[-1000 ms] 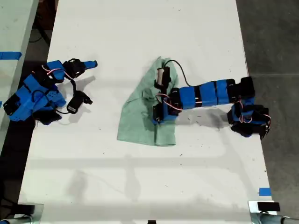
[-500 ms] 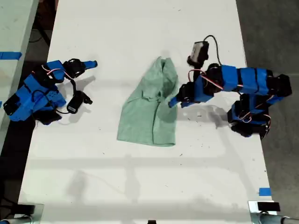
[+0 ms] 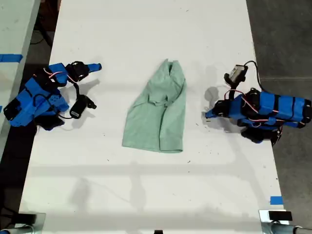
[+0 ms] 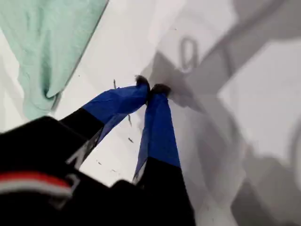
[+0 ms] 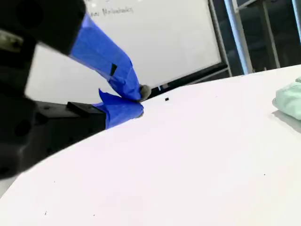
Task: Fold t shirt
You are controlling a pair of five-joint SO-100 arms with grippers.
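Mint-green and wrinkled, the t shirt (image 3: 158, 112) is lying folded lengthwise at the middle of the white table (image 3: 146, 195). My first gripper (image 3: 208, 115), clenched on nothing, is sitting just off the shirt toward the exterior view's right. My second gripper (image 3: 97, 67), also clenched and empty, is resting well apart at that view's left.
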